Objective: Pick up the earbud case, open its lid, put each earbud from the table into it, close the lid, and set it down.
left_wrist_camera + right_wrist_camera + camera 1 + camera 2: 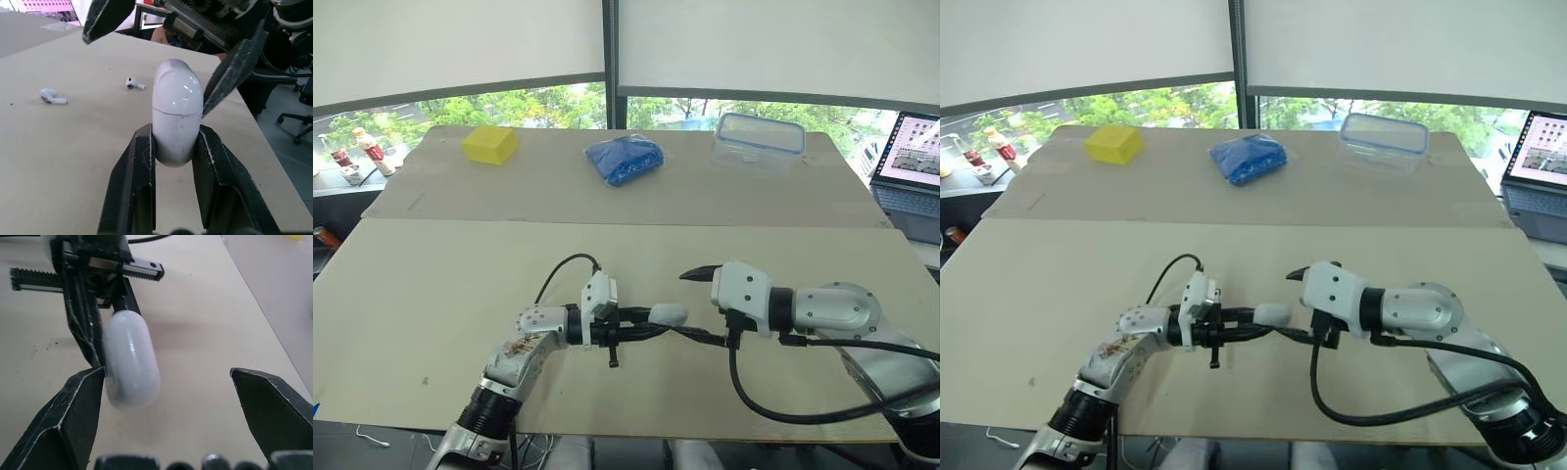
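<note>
The white earbud case (pixel 177 110) has its lid closed and is held level above the table, with my left gripper (pixel 651 323) shut on its lower half. My right gripper (pixel 166 374) is open, and its two black fingers (pixel 234 73) stand either side of the case's lid end. One finger is close beside the case (pixel 131 360) and the other is well apart from it. Two white earbuds lie loose on the table beyond the case, one (pixel 53 96) farther out than the other (pixel 133 83).
At the far side of the tan table (pixel 431 284) sit a yellow block (pixel 490 144), a blue crumpled bag (pixel 626 160) and a clear lidded container (pixel 758 142). A laptop (pixel 913 162) stands at the right edge. Small bottles (pixel 372 149) stand far left.
</note>
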Action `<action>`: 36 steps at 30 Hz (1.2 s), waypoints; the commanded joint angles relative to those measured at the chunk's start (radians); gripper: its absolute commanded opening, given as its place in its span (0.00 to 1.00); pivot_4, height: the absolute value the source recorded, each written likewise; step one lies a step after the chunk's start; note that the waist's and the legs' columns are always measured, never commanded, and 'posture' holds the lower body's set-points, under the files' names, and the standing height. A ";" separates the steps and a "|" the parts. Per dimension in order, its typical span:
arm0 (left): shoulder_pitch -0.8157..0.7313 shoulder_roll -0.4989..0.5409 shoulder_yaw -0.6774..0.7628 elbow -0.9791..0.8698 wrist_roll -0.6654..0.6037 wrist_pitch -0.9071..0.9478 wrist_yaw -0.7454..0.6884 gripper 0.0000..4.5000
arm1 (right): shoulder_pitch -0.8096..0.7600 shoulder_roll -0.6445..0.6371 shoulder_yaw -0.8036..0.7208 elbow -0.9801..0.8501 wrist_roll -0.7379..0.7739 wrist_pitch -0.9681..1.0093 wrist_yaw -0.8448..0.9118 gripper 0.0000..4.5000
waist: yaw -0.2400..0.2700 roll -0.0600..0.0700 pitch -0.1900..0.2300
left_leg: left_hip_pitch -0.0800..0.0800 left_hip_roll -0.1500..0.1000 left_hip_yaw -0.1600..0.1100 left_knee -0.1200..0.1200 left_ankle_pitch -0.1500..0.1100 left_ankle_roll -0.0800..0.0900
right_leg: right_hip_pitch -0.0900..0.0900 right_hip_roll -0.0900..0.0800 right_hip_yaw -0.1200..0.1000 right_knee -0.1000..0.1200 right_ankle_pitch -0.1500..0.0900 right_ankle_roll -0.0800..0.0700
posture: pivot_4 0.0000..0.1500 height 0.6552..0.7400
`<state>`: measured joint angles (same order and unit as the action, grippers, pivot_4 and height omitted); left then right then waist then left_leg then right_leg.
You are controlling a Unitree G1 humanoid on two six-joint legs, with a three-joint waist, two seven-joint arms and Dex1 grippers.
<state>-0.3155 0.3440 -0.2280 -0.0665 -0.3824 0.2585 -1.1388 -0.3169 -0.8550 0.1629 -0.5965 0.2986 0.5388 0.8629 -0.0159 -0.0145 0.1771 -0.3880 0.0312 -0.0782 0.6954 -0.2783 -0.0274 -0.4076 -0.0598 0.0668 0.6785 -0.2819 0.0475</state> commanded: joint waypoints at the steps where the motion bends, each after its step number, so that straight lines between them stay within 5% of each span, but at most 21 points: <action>1: -0.005 0.009 -0.017 -0.036 0.007 -0.039 -0.015 0.12 | -0.042 0.008 -0.053 -0.013 0.033 0.037 -0.004 1.00 | 0.000 0.000 0.000 | 0.000 0.000 0.000 0.000 0.000 0.000 | 0.000 0.000 0.000 0.000 0.000 0.000 | 1.00 0.36; 24: 0.026 0.001 0.008 0.002 0.007 -0.105 0.025 0.12 | -0.018 -0.008 -0.211 -0.059 0.184 0.162 -0.022 1.00 | 0.001 0.000 0.000 | 0.000 0.000 0.000 0.000 0.000 0.000 | 0.000 0.000 0.000 0.000 0.000 0.000 | 1.00 0.36; 30: 0.082 -0.009 0.091 0.013 -0.003 -0.154 0.088 0.12 | 0.271 0.043 -0.427 -0.093 0.127 0.003 -0.067 1.00 | 0.006 0.000 0.000 | -0.001 0.000 0.000 0.000 0.000 0.000 | 0.000 0.000 0.000 -0.001 0.000 0.000 | 1.00 0.36; 36: 0.158 -0.043 0.184 0.005 0.000 -0.212 0.204 0.12 | 0.642 0.239 -0.623 -0.011 0.017 -0.303 -0.115 1.00 | 0.004 0.000 0.000 | 0.002 0.000 0.000 0.000 0.000 0.000 | 0.003 -0.001 0.000 0.000 0.000 0.000 | 1.00 0.36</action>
<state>-0.1598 0.3092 -0.0796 -0.0344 -0.3690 0.0866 -0.9700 0.2881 -0.6420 -0.3997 -0.6176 0.3504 0.3425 0.7611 -0.0119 -0.0145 0.1769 -0.3854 0.0310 -0.0781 0.6952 -0.2784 -0.0274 -0.4045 -0.0603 0.0670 0.6782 -0.2821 0.0478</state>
